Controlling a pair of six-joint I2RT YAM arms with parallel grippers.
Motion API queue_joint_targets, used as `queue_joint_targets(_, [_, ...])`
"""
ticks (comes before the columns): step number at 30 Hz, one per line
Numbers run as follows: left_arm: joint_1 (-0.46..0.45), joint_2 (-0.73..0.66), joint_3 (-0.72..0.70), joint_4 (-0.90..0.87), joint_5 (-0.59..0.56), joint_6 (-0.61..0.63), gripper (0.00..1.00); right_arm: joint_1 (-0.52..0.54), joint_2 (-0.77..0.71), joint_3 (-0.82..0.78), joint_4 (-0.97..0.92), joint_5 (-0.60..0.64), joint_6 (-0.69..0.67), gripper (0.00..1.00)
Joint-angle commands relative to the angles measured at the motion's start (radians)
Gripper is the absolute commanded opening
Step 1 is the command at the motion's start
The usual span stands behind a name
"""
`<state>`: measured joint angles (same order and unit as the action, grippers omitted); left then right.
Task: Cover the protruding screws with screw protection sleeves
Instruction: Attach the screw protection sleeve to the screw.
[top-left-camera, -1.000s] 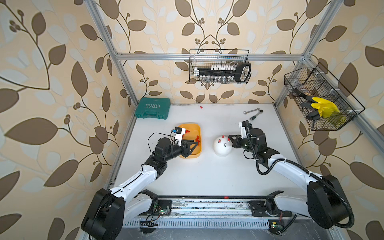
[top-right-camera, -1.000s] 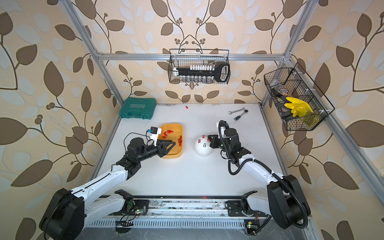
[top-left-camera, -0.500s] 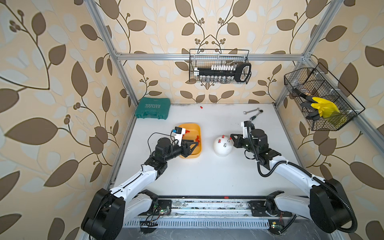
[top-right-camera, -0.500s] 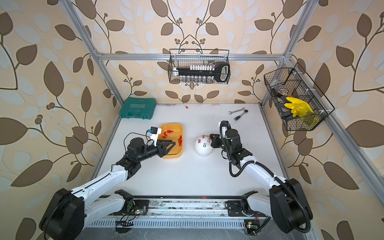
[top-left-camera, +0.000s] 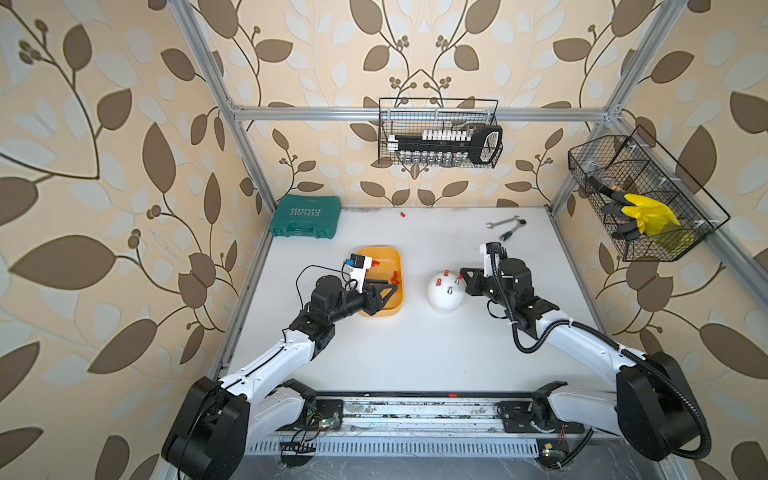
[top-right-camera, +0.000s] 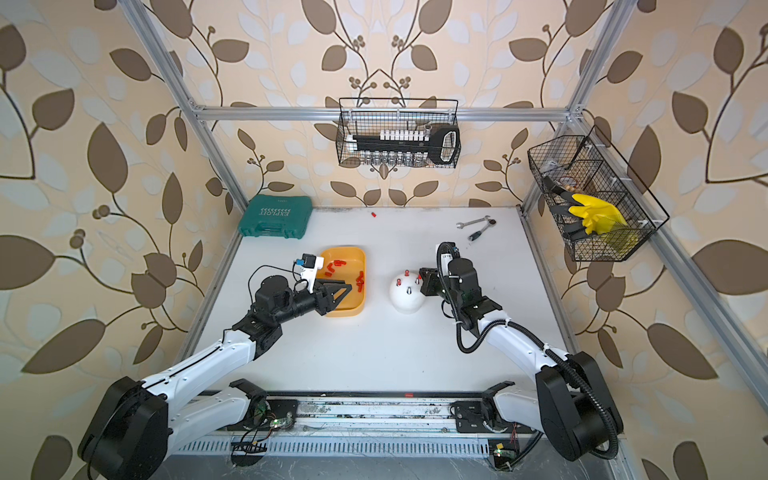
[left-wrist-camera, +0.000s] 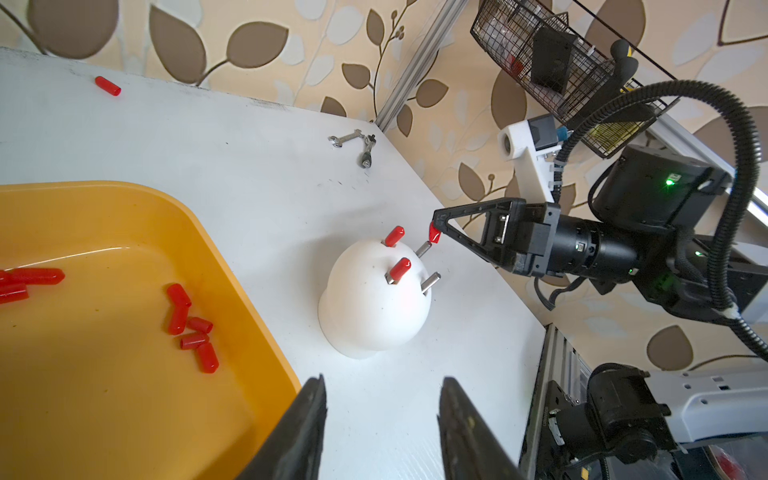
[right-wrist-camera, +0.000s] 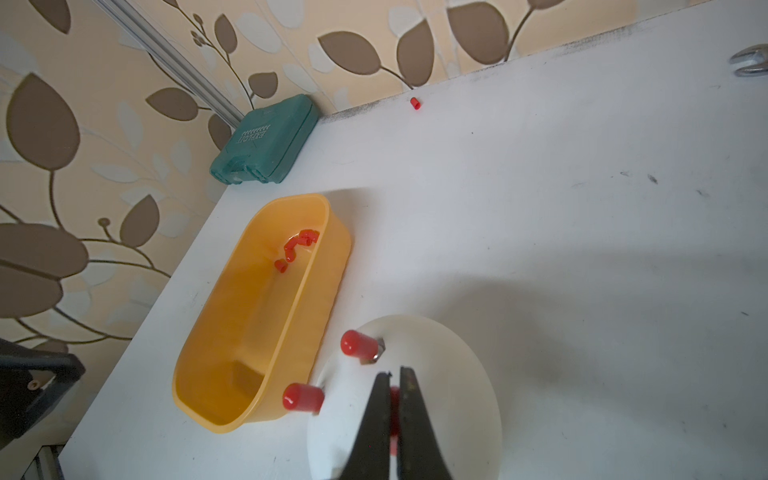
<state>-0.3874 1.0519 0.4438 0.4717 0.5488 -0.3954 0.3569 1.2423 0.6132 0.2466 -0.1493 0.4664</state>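
In both top views a white dome (top-left-camera: 444, 297) (top-right-camera: 405, 299) stands mid-table. Of its protruding screws, two wear red sleeves (left-wrist-camera: 394, 236) (left-wrist-camera: 400, 268) and two stand bare (left-wrist-camera: 423, 249) (left-wrist-camera: 431, 281). My right gripper (left-wrist-camera: 434, 232) (right-wrist-camera: 395, 374) is shut on a red screw protection sleeve (right-wrist-camera: 395, 399), held just off the end of the farther bare screw. Several loose sleeves (left-wrist-camera: 178, 309) lie in the yellow tray (top-left-camera: 384, 259) (right-wrist-camera: 324, 291). My left gripper (left-wrist-camera: 382, 415) (top-right-camera: 347, 287) hangs open and empty over the tray's near end.
One stray sleeve (top-left-camera: 402, 215) lies by the back wall. A green tool case (top-left-camera: 305, 216) sits at the back left, two wrenches (top-left-camera: 505, 224) at the back right. Wire baskets (top-left-camera: 440, 133) (top-left-camera: 640, 199) hang on the back and right walls.
My right gripper has shifted slightly beside the dome, still shut on the sleeve. The left arm has not moved.
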Motion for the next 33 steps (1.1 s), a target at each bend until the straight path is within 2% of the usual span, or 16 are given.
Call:
queue_joint_targets(1, [-0.007,-0.026,0.003,0.014,0.009,0.019,0.46,0.01,0.018,-0.009,0.02,0.017,-0.012,0.06])
queue_joint_targets(33, [-0.008,-0.033,0.003,0.008,0.008,0.025,0.47,0.036,0.005,-0.05,0.058,0.075,-0.014,0.05])
